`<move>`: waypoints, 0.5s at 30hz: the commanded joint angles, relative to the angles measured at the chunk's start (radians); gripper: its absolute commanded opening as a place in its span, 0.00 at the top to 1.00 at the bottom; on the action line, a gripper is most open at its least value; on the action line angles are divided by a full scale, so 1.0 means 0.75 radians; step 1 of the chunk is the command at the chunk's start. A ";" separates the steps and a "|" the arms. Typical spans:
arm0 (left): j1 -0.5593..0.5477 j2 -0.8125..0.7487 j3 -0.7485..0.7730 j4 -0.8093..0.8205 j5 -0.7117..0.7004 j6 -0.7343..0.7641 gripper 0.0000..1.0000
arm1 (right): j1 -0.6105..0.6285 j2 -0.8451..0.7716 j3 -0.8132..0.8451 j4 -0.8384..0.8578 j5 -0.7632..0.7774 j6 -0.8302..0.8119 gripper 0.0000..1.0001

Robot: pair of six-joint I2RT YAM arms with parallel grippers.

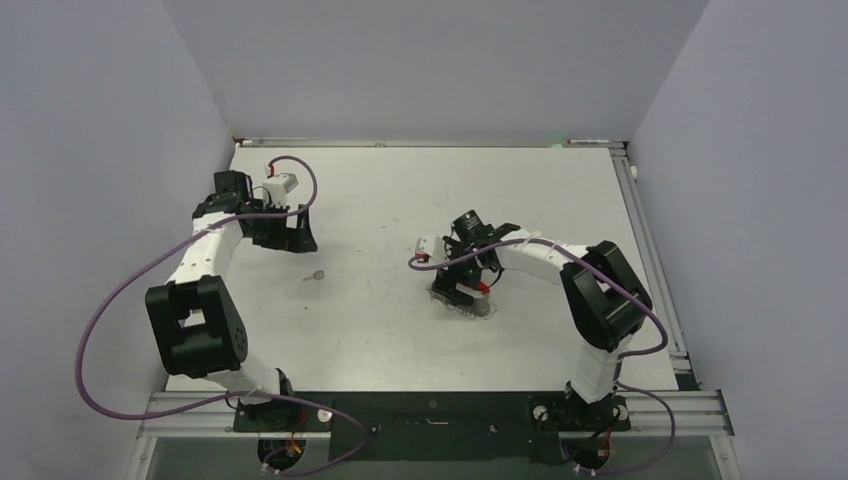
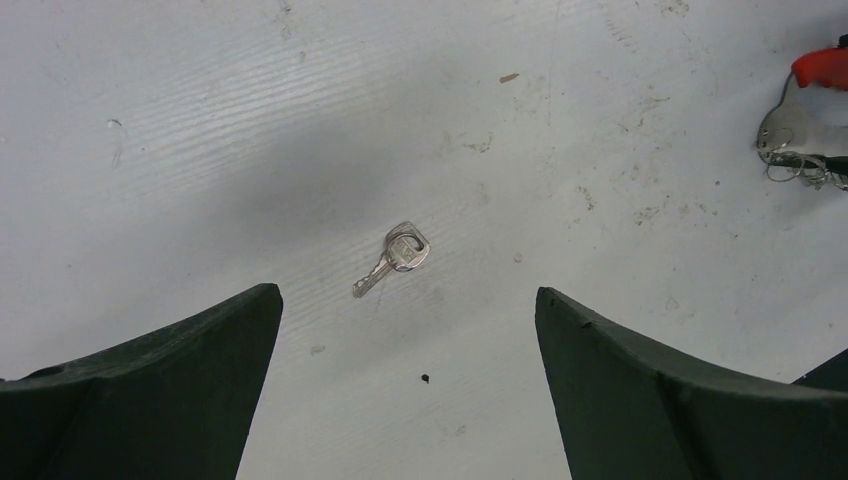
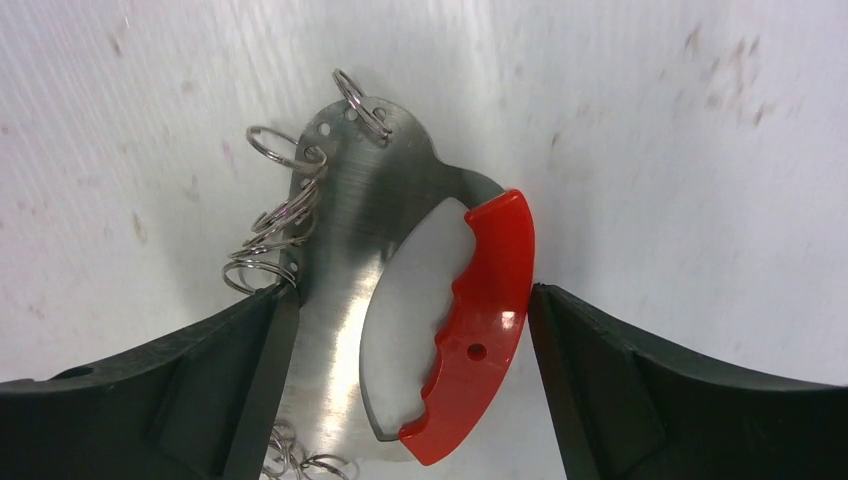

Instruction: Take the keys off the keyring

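One loose silver key (image 2: 395, 255) lies flat on the white table, just ahead of my open, empty left gripper (image 2: 408, 300); it also shows in the top view (image 1: 316, 274). The keyring (image 3: 340, 250) is a flat metal plate with several thin wire rings (image 3: 275, 150) along its edge and a red curved piece (image 3: 480, 320). My right gripper (image 3: 410, 330) is closed across it, one finger on the plate's edge and the other against the red piece, at the table's middle (image 1: 458, 292).
Grey walls enclose the white table (image 1: 380, 200) on three sides. A metal rail (image 1: 650, 260) runs along its right edge. Purple cables (image 1: 100, 310) loop off both arms. My left gripper (image 1: 292, 238) sits at the table's left.
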 commanded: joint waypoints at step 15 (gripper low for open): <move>0.150 0.044 0.131 -0.136 0.098 0.090 0.04 | 0.113 0.601 0.849 -0.343 -0.190 -0.590 0.14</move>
